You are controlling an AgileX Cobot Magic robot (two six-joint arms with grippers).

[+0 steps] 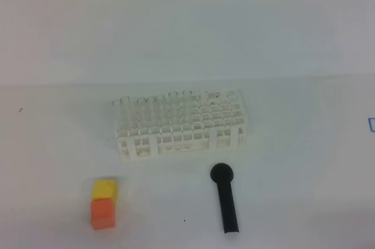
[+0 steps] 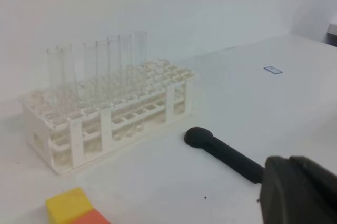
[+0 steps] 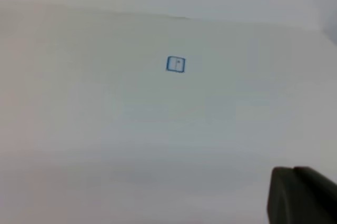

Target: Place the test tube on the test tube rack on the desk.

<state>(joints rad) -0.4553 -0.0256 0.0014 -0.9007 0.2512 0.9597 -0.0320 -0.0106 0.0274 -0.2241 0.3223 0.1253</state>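
Left to right on the white counter (image 1: 293, 161).

Front left: yellow block (image 1: 104, 188) and orange block (image 1: 102, 212), touching, yellow behind orange.

Centre: white rack (image 1: 181, 126), long side facing front. Clear tubes (image 2: 113, 68) stand upright in its front rows, mostly toward the left end as seen from overhead. The tubes look alike, so the task's own tube cannot be picked out; no tube lies loose on the counter in any view.

Just right of centre, in front of the rack: black tool (image 1: 225, 197), flat on the counter, round head toward the rack but apart from it, handle pointing to the front edge.

Far right: small blue square mark (image 3: 175, 64) on the counter.

Arms: neither reaches into the overhead view. Left hand (image 2: 297, 192) shows only as a dark body at the lower right corner of its wrist view, low over the counter, near the tool's handle end, facing the rack. Right hand (image 3: 303, 195) likewise a dark corner, over bare counter facing the blue mark. Both hands pressed together, nothing seen between the fingers.
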